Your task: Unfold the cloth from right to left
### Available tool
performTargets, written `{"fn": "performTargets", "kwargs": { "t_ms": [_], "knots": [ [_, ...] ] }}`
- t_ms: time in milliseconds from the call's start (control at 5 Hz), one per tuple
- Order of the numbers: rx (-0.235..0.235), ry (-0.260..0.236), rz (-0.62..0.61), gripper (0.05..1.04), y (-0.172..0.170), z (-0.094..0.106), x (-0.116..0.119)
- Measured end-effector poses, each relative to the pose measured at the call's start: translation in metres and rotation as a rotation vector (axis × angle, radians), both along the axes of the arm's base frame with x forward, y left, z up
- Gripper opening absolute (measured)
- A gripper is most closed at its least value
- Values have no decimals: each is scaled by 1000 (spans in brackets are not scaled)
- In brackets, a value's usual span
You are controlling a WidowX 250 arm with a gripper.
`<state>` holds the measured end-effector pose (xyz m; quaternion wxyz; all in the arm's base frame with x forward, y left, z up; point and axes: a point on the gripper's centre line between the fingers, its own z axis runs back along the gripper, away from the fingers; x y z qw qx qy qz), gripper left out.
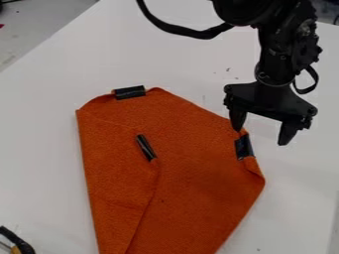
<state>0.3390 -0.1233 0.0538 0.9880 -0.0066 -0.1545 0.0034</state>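
My gripper [261,138] hangs at the upper right, its two fingers spread wide, open with nothing between them. Its left fingertip is over or beside the cloth's right edge, close to a piece of black tape [244,147]; whether it touches the cloth I cannot tell. The orange cloth [192,173] lies on the white table, with a folded flap [112,168] along its left side. A black tape strip [145,148] marks the flap's inner corner. Another black tape piece [129,92] sits on the cloth's top edge. At the right edge the cloth is slightly turned over.
The white table [46,129] surrounds the cloth, its edge running diagonally at the upper left. A black and yellow object [19,244] lies at the lower left corner. A black cable [179,28] loops from the arm near the top.
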Motion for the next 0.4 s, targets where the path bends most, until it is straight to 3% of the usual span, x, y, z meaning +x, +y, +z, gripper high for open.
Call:
{"fn": "performTargets", "kwargs": {
  "t_ms": [400],
  "knots": [
    [28,45,23,999,19,-18,-14]
  ]
}}
